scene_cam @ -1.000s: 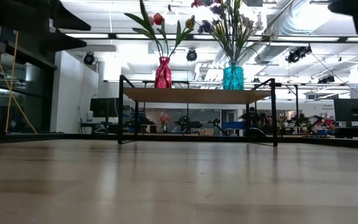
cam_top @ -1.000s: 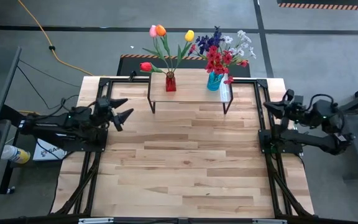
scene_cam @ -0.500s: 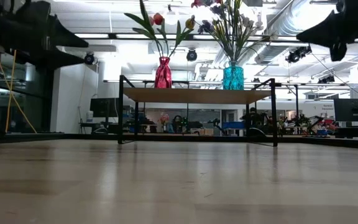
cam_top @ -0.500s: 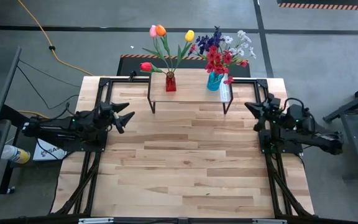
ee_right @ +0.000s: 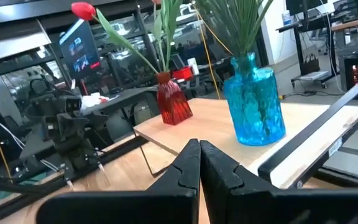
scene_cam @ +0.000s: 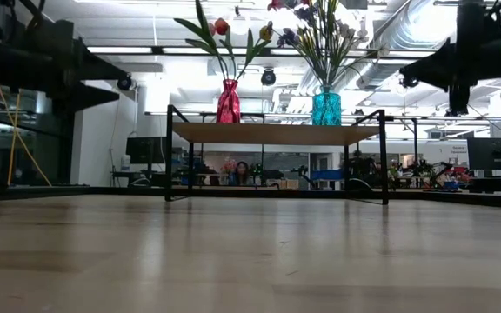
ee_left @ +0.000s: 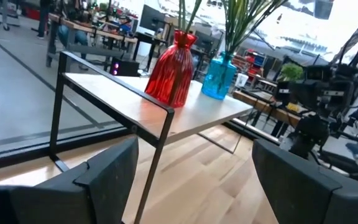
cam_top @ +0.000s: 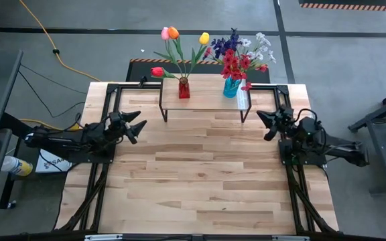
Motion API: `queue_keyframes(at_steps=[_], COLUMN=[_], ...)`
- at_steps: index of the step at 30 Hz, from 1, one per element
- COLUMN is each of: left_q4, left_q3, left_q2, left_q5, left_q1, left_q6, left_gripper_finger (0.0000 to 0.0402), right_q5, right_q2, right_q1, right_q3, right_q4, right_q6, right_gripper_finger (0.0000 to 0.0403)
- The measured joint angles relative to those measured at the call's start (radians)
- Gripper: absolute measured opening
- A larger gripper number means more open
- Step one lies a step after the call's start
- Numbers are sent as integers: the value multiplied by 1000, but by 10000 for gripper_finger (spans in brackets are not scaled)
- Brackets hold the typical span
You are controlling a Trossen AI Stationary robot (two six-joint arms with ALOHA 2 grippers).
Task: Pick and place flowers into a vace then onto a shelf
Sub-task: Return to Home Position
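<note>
The shelf stands at the table's far middle on its black legs. A red vase with red, pink, orange and yellow tulips and a blue vase with purple, white and red sprays stand upright on its top. In the low view both vases sit on the shelf top. My left gripper is open, left of the shelf. My right gripper is shut, right of the shelf, pointing at the blue vase.
Black frame rails run along the table's left and right sides. The plank tabletop spreads out on the near side of the shelf. A person shows far back in the room beyond the table.
My right gripper has swung in from over the table's right frame rail toward the shelf's right end. My left gripper has come down a little. The vases, flowers and shelf have stayed where they were.
</note>
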Motion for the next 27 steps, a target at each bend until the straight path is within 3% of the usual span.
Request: queue_keyframes(at_steps=[5, 14, 19, 22, 27], left_q4=[2, 62, -72, -74, -81], left_q3=[-1, -2, -2, 0, 0], left_q2=[0, 1, 18, 85, 211], left_q5=[8, 73, 149, 90, -92], left_q1=[0, 0, -1, 0, 0], left_q6=[-16, -8, -99, -118, -152], left_gripper_finger=[347, 347, 347, 347, 347], right_q5=[-20, -152, -131, -50, 52], right_q2=[0, 0, 0, 1, 2], right_q1=[0, -1, -2, -2, -2], right_q3=[-70, -123, -123, -123, -123], right_q4=[88, 167, 170, 152, 116], right_q6=[6, 29, 36, 37, 30], right_gripper_finger=[0, 0, 0, 0, 0])
